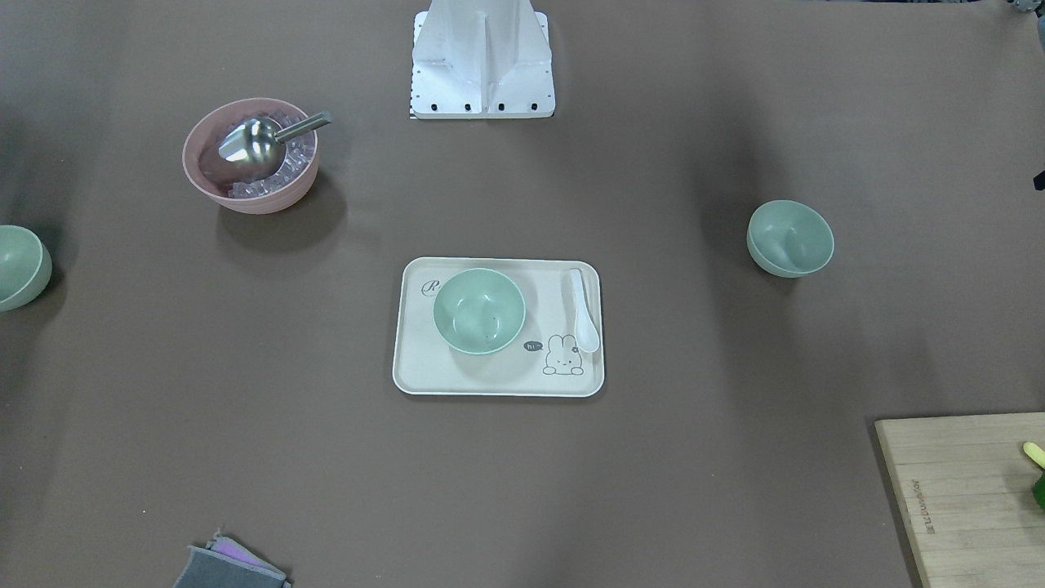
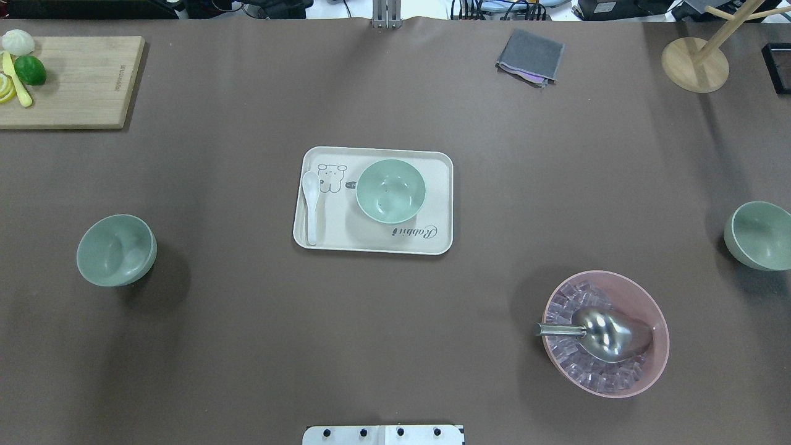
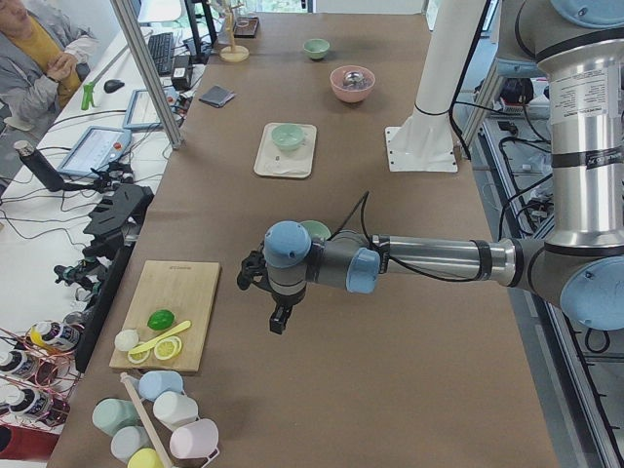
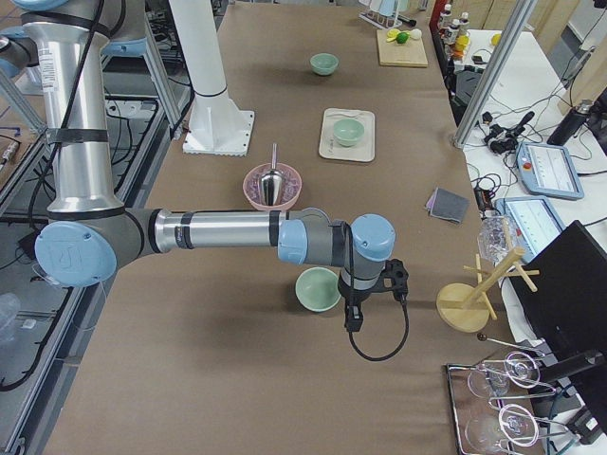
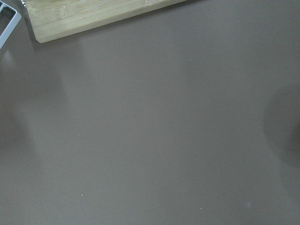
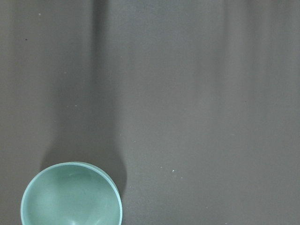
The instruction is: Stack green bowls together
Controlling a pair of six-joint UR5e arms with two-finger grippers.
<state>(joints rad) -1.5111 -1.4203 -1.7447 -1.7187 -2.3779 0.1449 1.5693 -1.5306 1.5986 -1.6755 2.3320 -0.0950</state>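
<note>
Three pale green bowls stand apart. One (image 2: 390, 190) sits on the cream tray (image 2: 432, 244) at the table's middle. One (image 2: 116, 250) stands on the robot's left side, and in the exterior left view it (image 3: 316, 230) is just behind the left arm's wrist. One (image 2: 760, 235) stands at the right edge and shows low left in the right wrist view (image 6: 70, 194). My left gripper (image 3: 278, 320) hangs beside the left bowl. My right gripper (image 4: 352, 318) hangs beside the right bowl (image 4: 318, 289). Both show only in side views, so I cannot tell whether they are open or shut.
A pink bowl (image 2: 652, 371) with ice cubes and a metal scoop (image 2: 609, 334) stands front right. A white spoon (image 2: 311, 207) lies on the tray. A cutting board (image 2: 80, 80) with a lime is far left, a grey cloth (image 2: 530, 55) and a wooden stand (image 2: 695, 65) far right.
</note>
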